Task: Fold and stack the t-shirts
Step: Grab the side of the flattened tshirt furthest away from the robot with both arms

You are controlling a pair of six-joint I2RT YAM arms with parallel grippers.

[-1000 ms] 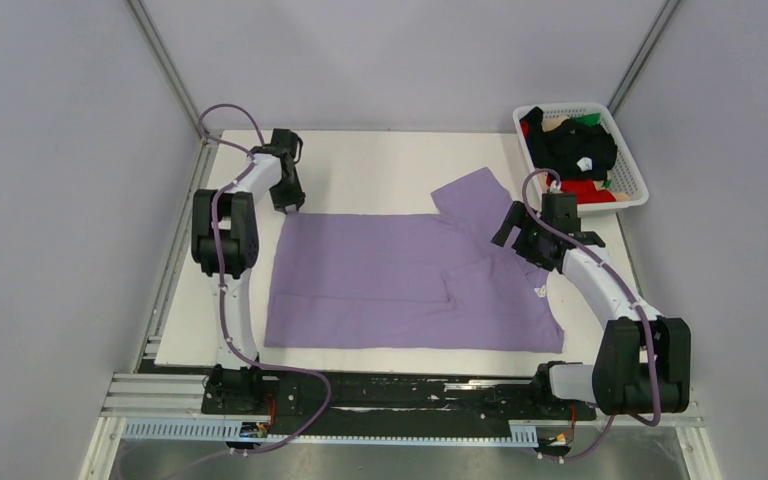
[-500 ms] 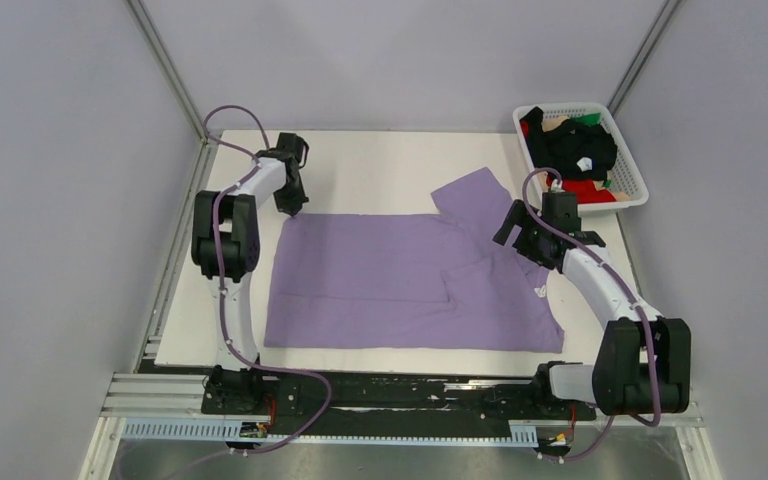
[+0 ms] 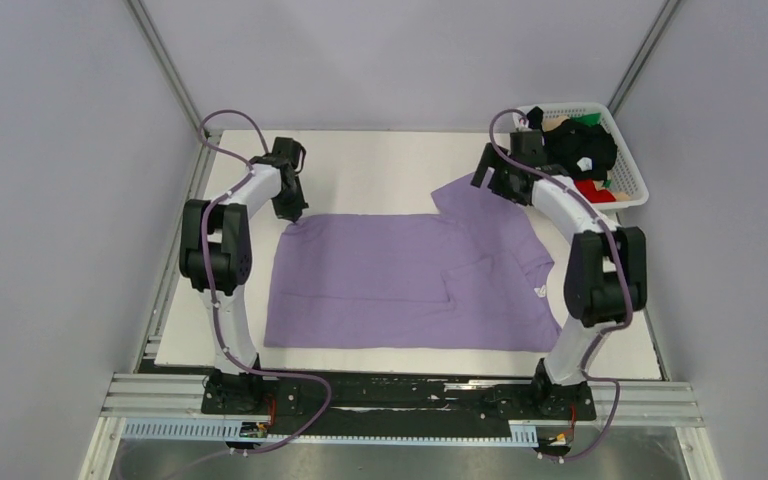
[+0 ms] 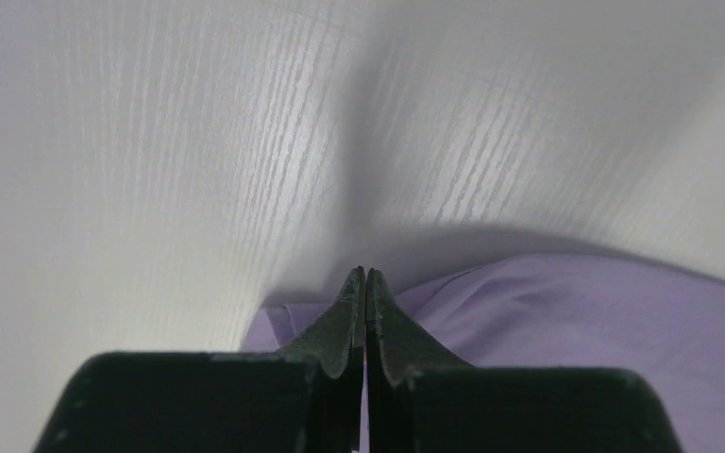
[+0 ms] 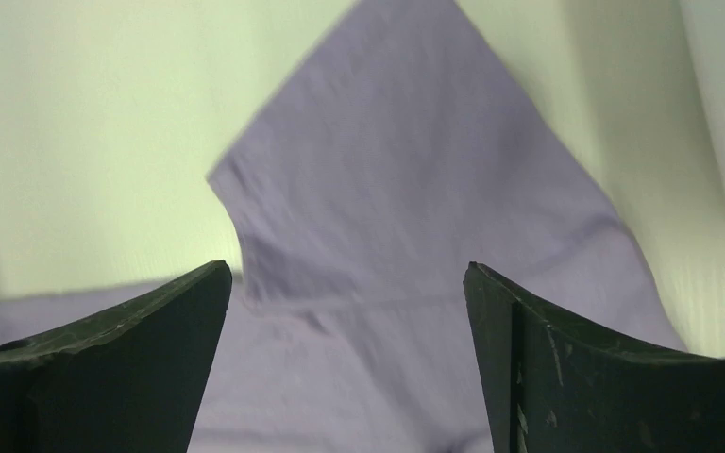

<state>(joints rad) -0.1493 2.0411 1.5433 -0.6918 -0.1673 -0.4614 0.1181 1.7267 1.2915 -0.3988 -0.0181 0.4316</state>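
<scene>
**DESK:** What have the fingers got?

**OPERATOR:** My left gripper (image 4: 366, 274) has its fingers pressed together, pinching the far-left corner of the lavender t-shirt (image 3: 400, 280). My right gripper (image 5: 347, 274) hangs with its fingers spread wide and holds nothing, above the shirt's far-right sleeve (image 5: 387, 160).

**DESK:** And the basket?

**OPERATOR:** The white lattice basket (image 3: 632, 172) sits at the far-right corner of the white table (image 3: 380, 160). A black t-shirt (image 3: 575, 150) lies on top. Red cloth (image 3: 590, 188), green cloth (image 3: 592, 117) and beige cloth (image 3: 560, 125) show around it.

**DESK:** What do the wrist cameras add?

**OPERATOR:** The left one shows the pinch, which my wrist hides from overhead. The overhead view shows the basket, its left rim covered by my right wrist. It also shows the whole shirt lying flat mid-table, with a white label (image 3: 541, 291) near its right edge.
</scene>
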